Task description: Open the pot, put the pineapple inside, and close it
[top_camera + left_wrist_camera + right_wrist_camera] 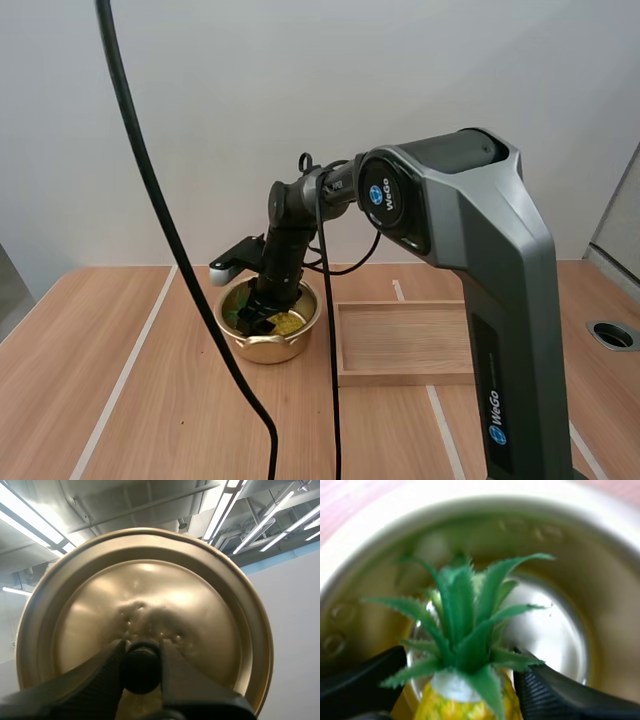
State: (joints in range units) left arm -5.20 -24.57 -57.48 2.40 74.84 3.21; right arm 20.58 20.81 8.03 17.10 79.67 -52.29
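Observation:
The gold pot stands uncovered on the table, left of the wooden tray. My right gripper reaches down into it, and the yellow pineapple shows inside the rim. In the right wrist view the pineapple with its green crown sits between my two fingers inside the pot, the fingers close at its sides. In the left wrist view my left gripper is shut on the black knob of the gold lid, which is held up in the air.
A shallow wooden tray lies just right of the pot. The right arm's large grey body rises from the front right. Bare wooden tabletop stretches to the left and front of the pot.

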